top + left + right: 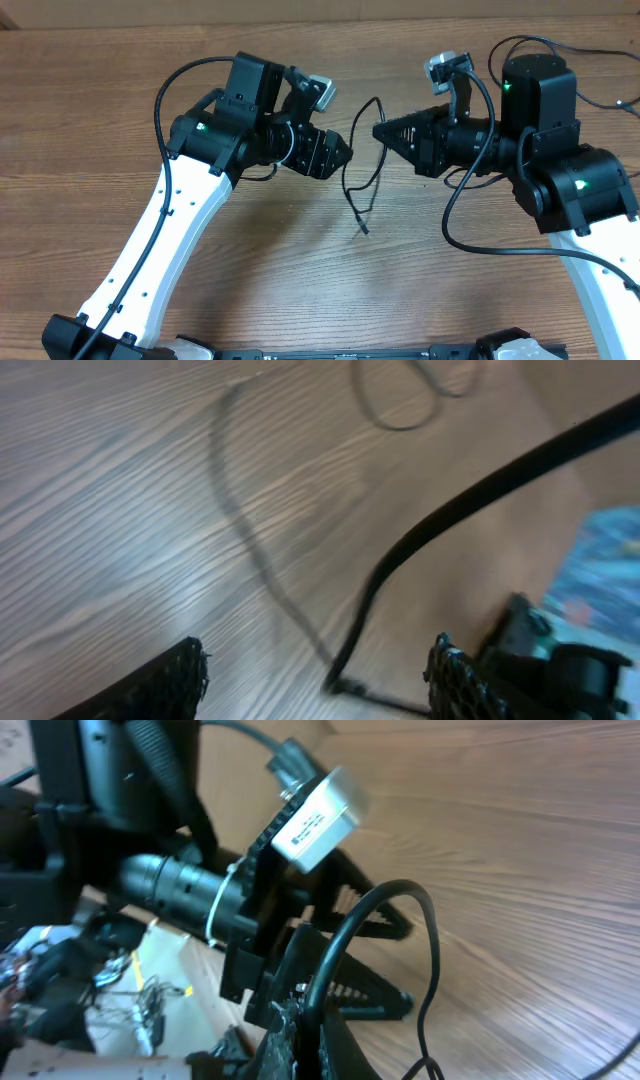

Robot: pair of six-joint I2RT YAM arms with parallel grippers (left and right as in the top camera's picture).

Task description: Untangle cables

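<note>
White-linked left arm and right arm: black joints, green lights, looping black wiring, silver cameras behind ribbed black fingers.

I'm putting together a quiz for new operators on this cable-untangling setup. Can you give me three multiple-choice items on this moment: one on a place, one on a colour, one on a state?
1. Where on the table is the cable?
A. Between the left tool and the right tool
B. Left of the left arm
C. At the near edge, by the arm bases

2. What colour is the cable?
A. White
B. Black
C. Red

3. What state is the right tool in?
A. Open, holding nothing
B. Shut on the cable
C. Out of view

Answers:
1 A: the overhead view shows it looping down between the two tool tips.
2 B: it is dark against the brown wood.
3 B: the right wrist view shows the cable arching out of its closed tip.
</note>
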